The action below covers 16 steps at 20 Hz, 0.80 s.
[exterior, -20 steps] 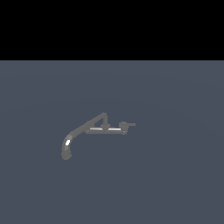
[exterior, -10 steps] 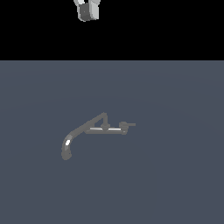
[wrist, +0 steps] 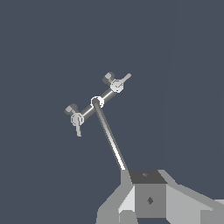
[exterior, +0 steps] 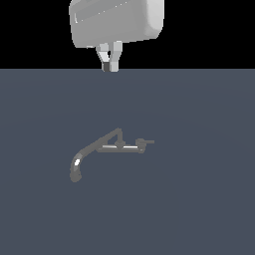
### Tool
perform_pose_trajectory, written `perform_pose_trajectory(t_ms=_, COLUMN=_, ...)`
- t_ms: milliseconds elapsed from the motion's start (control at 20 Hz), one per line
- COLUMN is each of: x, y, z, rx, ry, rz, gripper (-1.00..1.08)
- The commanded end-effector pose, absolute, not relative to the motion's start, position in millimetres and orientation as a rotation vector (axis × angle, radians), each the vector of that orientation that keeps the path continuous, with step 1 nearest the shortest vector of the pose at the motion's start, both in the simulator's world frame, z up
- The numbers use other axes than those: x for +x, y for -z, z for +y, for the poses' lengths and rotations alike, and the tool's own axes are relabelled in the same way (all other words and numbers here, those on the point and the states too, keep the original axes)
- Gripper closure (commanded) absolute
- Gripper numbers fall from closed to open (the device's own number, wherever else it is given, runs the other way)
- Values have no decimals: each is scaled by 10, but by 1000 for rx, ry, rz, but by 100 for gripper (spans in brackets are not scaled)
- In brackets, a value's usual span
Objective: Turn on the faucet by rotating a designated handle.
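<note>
A flat dark grey surface [exterior: 199, 199] is seen below a black backdrop. The gripper [exterior: 110, 67] is held high above the faucet [exterior: 107, 147], jaws nearly closed, gripping nothing.

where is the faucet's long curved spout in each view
Exterior view: the spout runs from the crossbar down toward the exterior view's left, ending in a bend with a white glint.
Wrist view: the spout shows as a straight rod reaching toward the gripper.
Shared landmark: the crossbar, where the spout joins.
</note>
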<state>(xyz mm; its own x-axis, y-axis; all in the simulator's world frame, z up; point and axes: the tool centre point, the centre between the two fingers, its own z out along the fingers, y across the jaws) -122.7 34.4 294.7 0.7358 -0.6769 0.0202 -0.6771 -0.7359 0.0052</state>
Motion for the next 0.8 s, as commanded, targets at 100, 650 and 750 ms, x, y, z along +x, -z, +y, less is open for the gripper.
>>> perform_pose_trajectory(t_ms=100, x=-1021, y=-2654, z=294, rx=2849, ry=-24, rz=-1302, gripper=108)
perform_pose_trajectory(t_ms=650, x=-568, y=-1968, z=75, rx=2656, ry=-15, rz=-1670, gripper=108)
perform_pose_trajectory(t_ms=750, x=-491, y=-1841, z=21, rx=2614, ry=-14, rz=-1736, gripper=108)
